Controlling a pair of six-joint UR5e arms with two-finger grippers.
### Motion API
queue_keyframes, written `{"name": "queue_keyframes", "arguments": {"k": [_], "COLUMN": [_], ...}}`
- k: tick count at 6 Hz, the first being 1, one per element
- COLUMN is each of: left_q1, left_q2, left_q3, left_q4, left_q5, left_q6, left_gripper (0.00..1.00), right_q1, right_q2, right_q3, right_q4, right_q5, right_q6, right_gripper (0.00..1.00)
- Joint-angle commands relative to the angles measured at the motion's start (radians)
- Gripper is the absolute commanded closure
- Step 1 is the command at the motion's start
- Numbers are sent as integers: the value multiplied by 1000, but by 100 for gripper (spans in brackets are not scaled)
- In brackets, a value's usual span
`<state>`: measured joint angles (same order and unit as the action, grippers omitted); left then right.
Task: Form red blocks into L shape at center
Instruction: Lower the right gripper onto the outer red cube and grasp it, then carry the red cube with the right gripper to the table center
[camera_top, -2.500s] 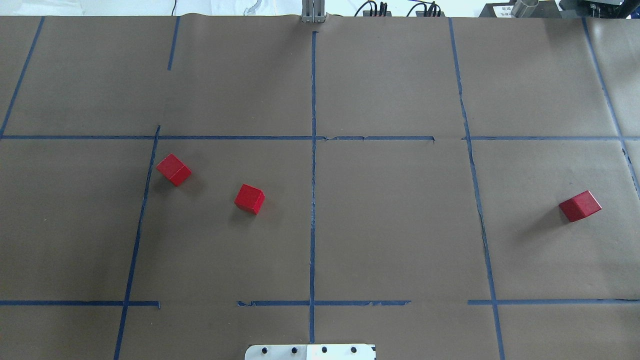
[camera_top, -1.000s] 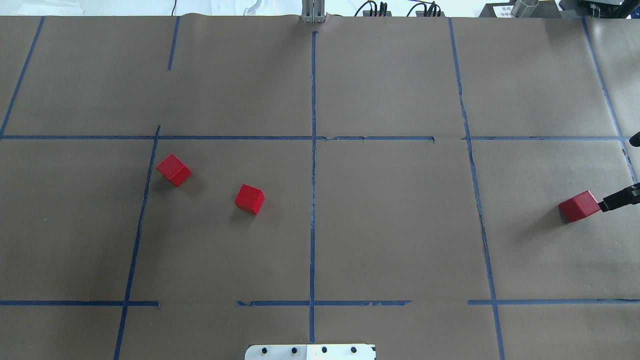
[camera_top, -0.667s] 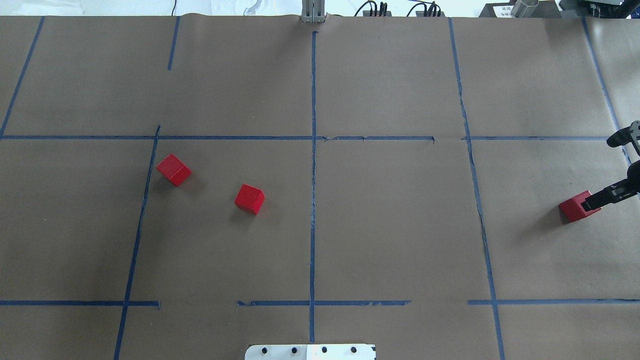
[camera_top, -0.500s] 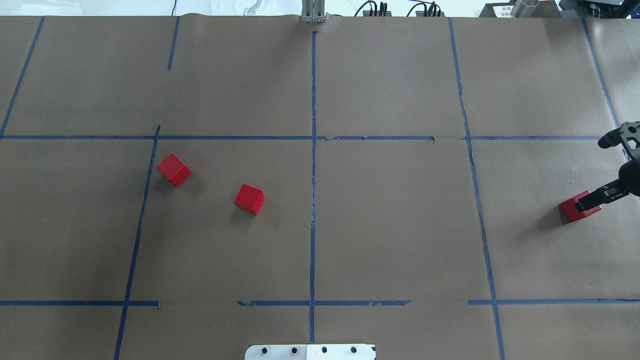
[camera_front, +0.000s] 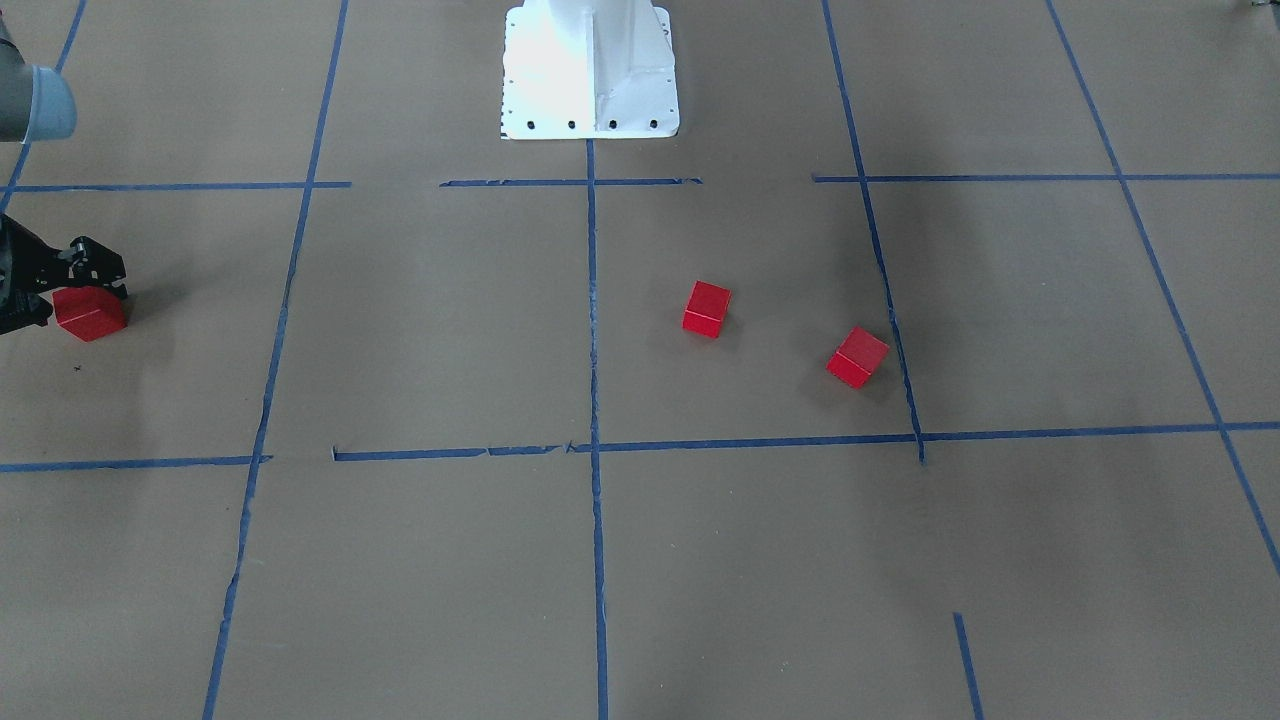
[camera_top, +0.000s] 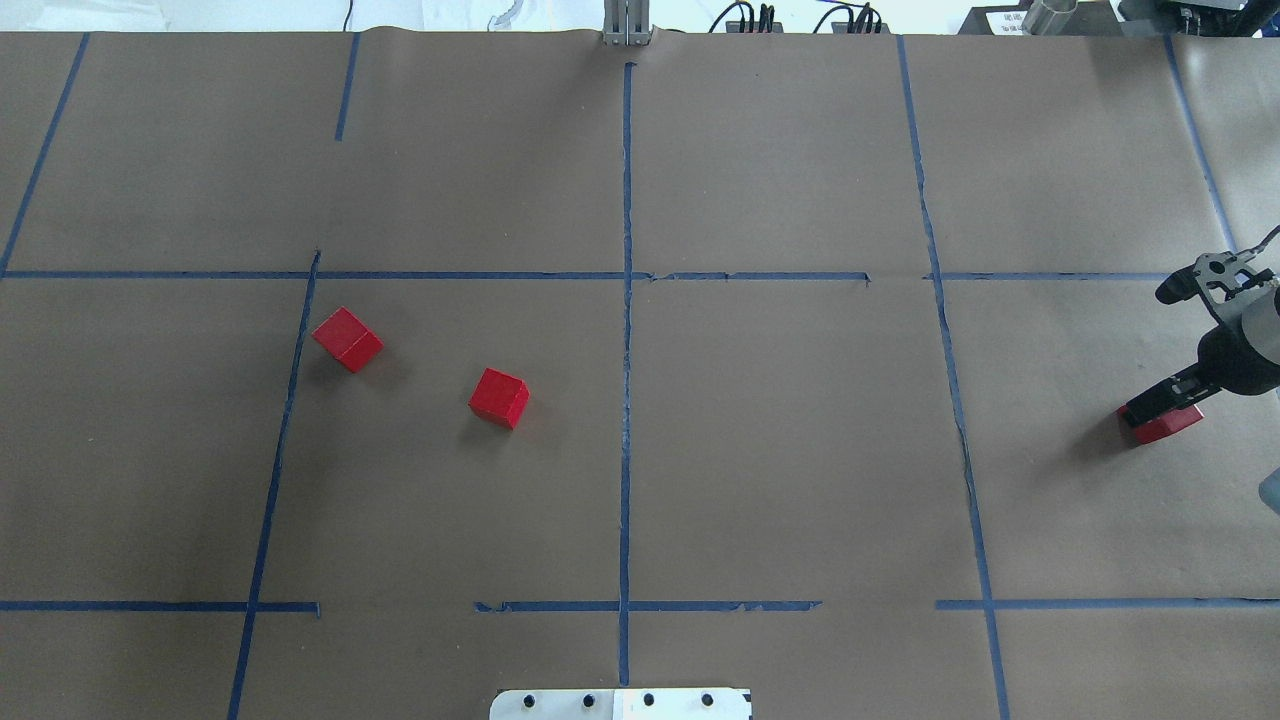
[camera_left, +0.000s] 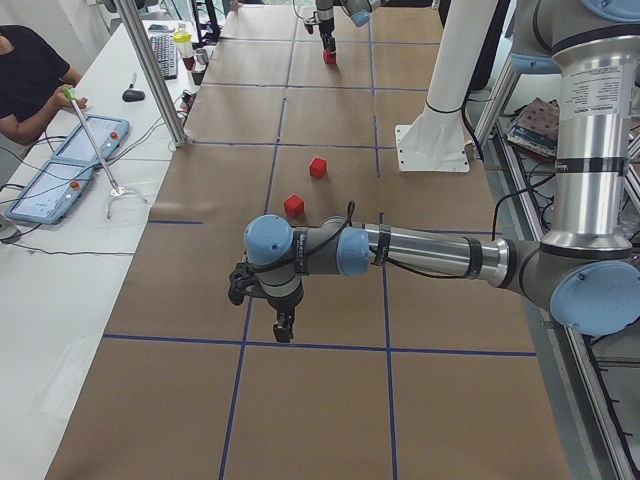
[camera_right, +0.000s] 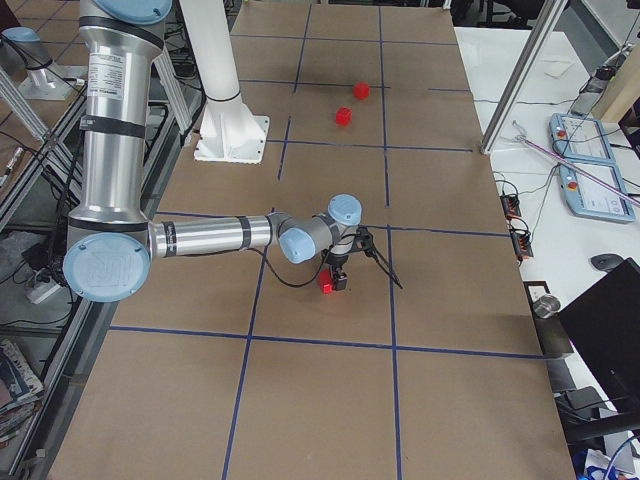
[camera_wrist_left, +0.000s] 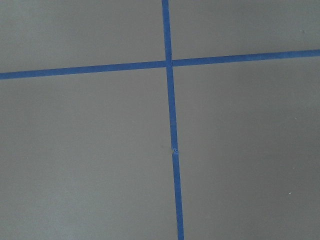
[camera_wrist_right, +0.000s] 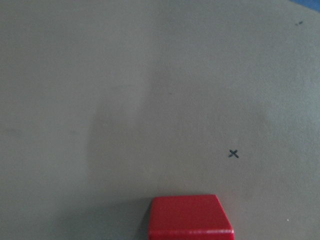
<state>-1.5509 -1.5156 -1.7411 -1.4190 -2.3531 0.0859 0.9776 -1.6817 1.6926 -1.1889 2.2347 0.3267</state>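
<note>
Three red blocks lie apart on the brown paper. In the overhead view two lie left of centre (camera_top: 347, 339) (camera_top: 499, 397) and one at the far right (camera_top: 1165, 427). My right gripper (camera_top: 1146, 352) is wide open just above that right block, with both fingers close to it. The right wrist view shows the block (camera_wrist_right: 190, 216) at the bottom edge, with no fingers in sight. My left gripper (camera_left: 283, 325) hangs over bare paper far from the blocks; I cannot tell whether it is open or shut.
Blue tape lines (camera_top: 626, 330) mark a grid on the paper. The white robot base (camera_front: 588, 70) stands at the table's near middle edge. An operator (camera_left: 25, 80) with tablets sits at a side table beyond a metal post (camera_left: 150, 70).
My right arm has come in from the right edge and moved leftward until its open gripper is over the right block. None of the blocks has moved.
</note>
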Motion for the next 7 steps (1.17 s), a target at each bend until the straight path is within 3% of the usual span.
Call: {"name": "queue_keyframes", "arguments": {"k": [1, 2, 3, 4, 5, 6, 7], "left_q1": [0, 0, 0, 0, 0, 2, 0], "left_q2": [0, 0, 0, 0, 0, 0, 0], "left_q3": [0, -2, -3, -8, -15, -17, -17], "left_q4": [0, 0, 0, 0, 2, 2, 2], "left_q5": [0, -2, -2, -2, -2, -2, -2], "left_q6": [0, 0, 0, 0, 0, 0, 0], "left_gripper": [0, 0, 0, 0, 0, 0, 0], "right_q1": [-14, -13, -8, 3, -8, -57, -194], "right_q2": [4, 2, -12, 2, 10, 101, 260], "right_q3": [-17, -20, -8, 39, 162, 277, 300], "right_q4": [0, 2, 2, -18, -99, -221, -235], "right_q5": [-1, -4, 0, 15, 17, 55, 31], "right_q6": [-3, -3, -3, -1, 3, 232, 552], "right_gripper": [19, 74, 97, 100, 100, 100, 100]}}
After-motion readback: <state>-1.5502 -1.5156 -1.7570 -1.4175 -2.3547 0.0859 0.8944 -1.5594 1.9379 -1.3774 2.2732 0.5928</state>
